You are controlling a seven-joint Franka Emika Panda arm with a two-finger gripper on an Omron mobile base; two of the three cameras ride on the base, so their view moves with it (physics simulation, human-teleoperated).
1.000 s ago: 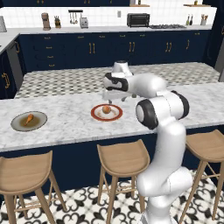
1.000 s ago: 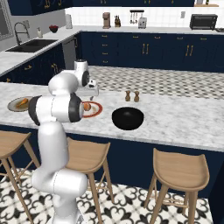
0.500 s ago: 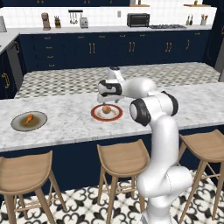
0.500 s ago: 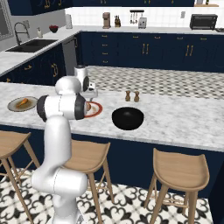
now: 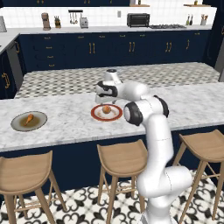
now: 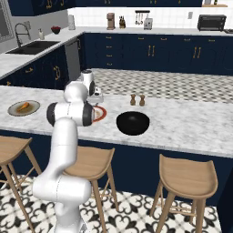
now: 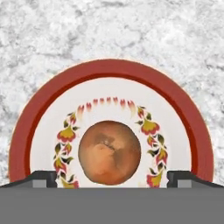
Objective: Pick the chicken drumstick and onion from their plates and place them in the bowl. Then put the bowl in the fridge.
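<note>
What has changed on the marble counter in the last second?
The white arm folded in toward the white plate with the red rim, bringing its open pincer over the round orange-brown onion; nothing is gripped. The onion, the drumstick on the olive-grey plate and the black bowl stayed put.

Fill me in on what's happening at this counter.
The robot's gripper hangs open right above the onion, which sits on the red-rimmed plate; nothing is held. The chicken drumstick lies on the olive-grey plate off to the side. The black bowl stands empty on the counter.
</note>
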